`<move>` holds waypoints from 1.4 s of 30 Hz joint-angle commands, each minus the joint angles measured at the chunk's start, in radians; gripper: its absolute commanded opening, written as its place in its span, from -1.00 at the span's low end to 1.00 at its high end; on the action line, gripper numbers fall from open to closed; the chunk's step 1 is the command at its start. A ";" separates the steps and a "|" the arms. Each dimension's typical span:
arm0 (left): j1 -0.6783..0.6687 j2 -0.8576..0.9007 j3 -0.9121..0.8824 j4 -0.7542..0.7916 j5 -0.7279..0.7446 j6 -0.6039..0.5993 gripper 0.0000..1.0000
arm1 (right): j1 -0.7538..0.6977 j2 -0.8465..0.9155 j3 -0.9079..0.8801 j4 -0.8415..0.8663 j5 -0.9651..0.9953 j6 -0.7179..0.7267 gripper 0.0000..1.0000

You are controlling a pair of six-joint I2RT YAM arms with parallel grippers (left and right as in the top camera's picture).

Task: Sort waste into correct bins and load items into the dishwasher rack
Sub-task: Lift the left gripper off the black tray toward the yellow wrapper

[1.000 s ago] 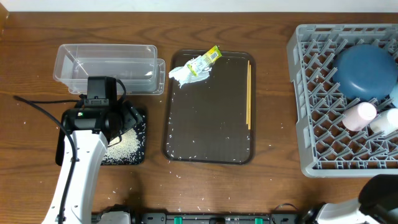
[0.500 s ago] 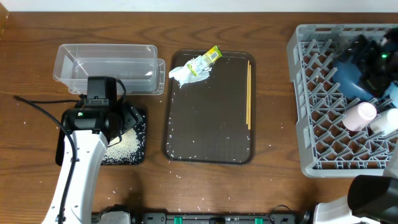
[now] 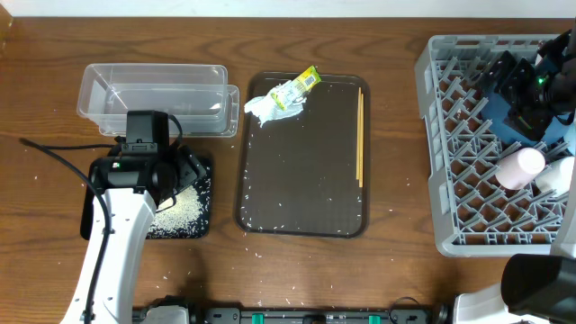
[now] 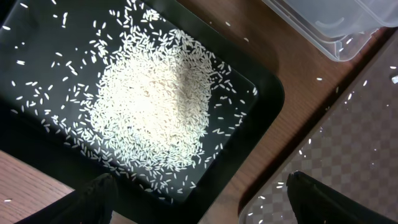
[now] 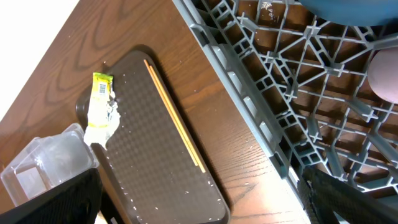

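We see dish (image 5: pixel 354 6) mostly hidden under right arm, white cup (image 3: pixel 558 175) cut off at frame edge. Chopsticks (image 3: pixel 360 135) on brown tray (image 3: pixel 297 180), right side, long axis front-to-back. Left gripper (image 4: pixel 202 180) spread over rice (image 4: pixel 152 106); right gripper (image 5: pixel 199 180) spread, empty, over rack (image 3: pixel 450 180).

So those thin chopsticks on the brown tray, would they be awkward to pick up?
Probably. The chopsticks lie flat on the brown tray, offering little to grab. They look stiff, light, and may roll apart if nudged.
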 commanded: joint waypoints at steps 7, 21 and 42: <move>0.005 0.005 0.016 -0.004 -0.012 0.013 0.81 | 0.007 0.005 -0.004 -0.001 -0.003 -0.007 0.98; 0.005 0.005 0.016 -0.004 -0.016 0.014 0.81 | 0.007 0.005 -0.004 -0.001 -0.003 -0.007 0.98; -0.068 0.005 0.014 -0.063 0.694 -0.049 0.81 | 0.007 0.005 -0.004 -0.001 -0.003 -0.007 0.98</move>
